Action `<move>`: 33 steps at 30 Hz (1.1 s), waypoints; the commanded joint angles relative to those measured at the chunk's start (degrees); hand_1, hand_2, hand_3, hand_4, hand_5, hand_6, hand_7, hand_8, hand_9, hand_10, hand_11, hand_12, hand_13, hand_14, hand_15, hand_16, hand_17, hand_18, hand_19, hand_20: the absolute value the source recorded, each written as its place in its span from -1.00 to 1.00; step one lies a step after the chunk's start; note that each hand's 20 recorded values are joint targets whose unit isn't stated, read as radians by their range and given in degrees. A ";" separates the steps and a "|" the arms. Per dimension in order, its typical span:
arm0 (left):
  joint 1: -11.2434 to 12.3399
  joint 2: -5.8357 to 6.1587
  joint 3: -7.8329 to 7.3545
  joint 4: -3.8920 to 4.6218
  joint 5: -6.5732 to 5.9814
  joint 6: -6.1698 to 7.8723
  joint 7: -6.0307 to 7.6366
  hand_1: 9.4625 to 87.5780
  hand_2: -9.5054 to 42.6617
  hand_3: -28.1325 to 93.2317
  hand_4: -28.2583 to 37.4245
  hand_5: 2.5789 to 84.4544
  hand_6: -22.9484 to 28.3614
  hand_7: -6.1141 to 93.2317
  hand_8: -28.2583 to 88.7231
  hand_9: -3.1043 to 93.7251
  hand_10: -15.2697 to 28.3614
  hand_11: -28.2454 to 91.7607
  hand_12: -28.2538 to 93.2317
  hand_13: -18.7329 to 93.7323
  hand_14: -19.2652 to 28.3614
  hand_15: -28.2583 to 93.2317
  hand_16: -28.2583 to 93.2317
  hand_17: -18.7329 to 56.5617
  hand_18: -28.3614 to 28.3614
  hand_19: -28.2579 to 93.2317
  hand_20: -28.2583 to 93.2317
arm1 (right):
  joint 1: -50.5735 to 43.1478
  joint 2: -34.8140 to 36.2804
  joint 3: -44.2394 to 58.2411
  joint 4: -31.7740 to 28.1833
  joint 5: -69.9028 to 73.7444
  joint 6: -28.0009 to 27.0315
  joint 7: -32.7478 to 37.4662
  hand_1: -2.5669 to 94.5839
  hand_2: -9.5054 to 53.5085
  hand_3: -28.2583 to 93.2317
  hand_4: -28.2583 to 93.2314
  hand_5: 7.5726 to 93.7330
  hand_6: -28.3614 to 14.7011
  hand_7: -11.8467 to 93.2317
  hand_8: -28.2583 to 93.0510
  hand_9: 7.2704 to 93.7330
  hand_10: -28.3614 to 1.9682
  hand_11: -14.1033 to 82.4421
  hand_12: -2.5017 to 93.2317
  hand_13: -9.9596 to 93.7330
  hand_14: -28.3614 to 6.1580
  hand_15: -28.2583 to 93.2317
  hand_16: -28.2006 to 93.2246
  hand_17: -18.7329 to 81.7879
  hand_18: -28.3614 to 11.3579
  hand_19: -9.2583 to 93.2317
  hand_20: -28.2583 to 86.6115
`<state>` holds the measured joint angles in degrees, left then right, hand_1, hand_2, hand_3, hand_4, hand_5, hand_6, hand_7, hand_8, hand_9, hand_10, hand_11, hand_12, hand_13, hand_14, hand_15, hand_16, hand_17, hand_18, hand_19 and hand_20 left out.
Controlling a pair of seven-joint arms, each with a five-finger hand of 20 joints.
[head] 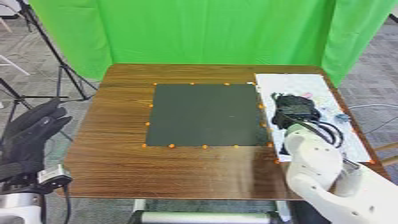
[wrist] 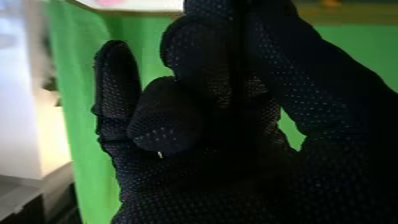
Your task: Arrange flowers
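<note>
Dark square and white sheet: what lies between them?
In the head view, a narrow strip of the brown table, with small orange dots along it.

Dark mat point(head: 204, 115): we count one, our landmark.
Brown table point(head: 102, 170): we count one, under the mat.
White sheet point(head: 289, 80): one, right of the mat.
Orange dots point(head: 171, 146): we count more than ten around the mat; exact total unclear.
Pink item point(head: 307, 95): we make out one, right of the mat.
Blue-grey item point(head: 342, 118): one noted, also right of it.
Hands: we count two, left hand point(head: 27, 145) left of the mat, right hand point(head: 296, 107) right of it.
Black stand point(head: 62, 65): at least one, left of the mat.
</note>
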<state>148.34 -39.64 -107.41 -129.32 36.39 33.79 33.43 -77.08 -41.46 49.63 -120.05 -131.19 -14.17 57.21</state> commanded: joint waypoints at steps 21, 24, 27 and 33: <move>-4.15 -2.98 2.88 0.28 3.30 -1.08 -3.74 -0.58 -0.44 0.81 -0.78 -0.14 0.26 -0.54 -0.71 -0.27 0.56 0.09 -0.43 -0.29 0.87 0.48 -0.81 -0.78 0.73 0.40 -0.48 | 12.58 -27.76 -10.44 10.84 -8.36 -6.36 -11.62 0.17 -1.00 0.72 -0.94 0.74 0.09 -0.21 -0.08 0.69 -0.12 0.33 -0.13 0.71 0.04 0.79 -0.05 0.04 -0.98 1.00 -0.44; -5.72 -3.06 4.08 0.81 3.53 -1.53 -3.86 -0.58 -0.44 0.80 -0.79 -0.14 0.26 -0.54 -0.71 -0.27 0.56 0.09 -0.43 -0.29 0.87 0.48 -0.81 -0.79 0.73 0.40 -0.48 | 12.36 -29.34 -11.32 11.72 -9.86 -6.65 -12.99 0.17 -1.00 0.72 -0.94 0.74 0.10 -0.21 -0.08 0.69 -0.12 0.33 -0.13 0.71 0.04 0.79 -0.05 0.04 -0.98 1.00 -0.43; -7.35 -3.51 5.41 1.20 3.87 -1.77 -3.92 -0.58 -0.43 0.80 -0.78 -0.13 0.27 -0.54 -0.71 -0.27 0.56 0.09 -0.43 -0.29 0.88 0.48 -0.81 -0.79 0.73 0.39 -0.48 | 11.35 -31.82 -10.83 12.94 -11.65 -7.28 -14.89 0.17 -0.99 0.71 -0.94 0.74 0.10 -0.21 -0.08 0.69 -0.12 0.33 -0.13 0.71 0.05 0.79 -0.05 0.04 -0.97 1.00 -0.43; -10.00 -3.99 8.05 2.02 4.14 -2.16 -3.78 -0.58 -0.42 0.79 -0.77 -0.13 0.28 -0.55 -0.70 -0.27 0.57 0.09 -0.43 -0.29 0.89 0.48 -0.81 -0.79 0.73 0.39 -0.48 | 7.78 -36.29 -9.41 15.50 -17.14 -9.72 -19.48 0.17 -0.99 0.71 -0.94 0.73 0.10 -0.21 -0.09 0.69 -0.12 0.34 -0.14 0.71 0.05 0.80 -0.05 0.04 -0.97 1.00 -0.43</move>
<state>140.41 -42.64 -101.58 -127.96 39.89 32.65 29.87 -65.53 -72.72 39.57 -106.80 -143.58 -21.36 41.65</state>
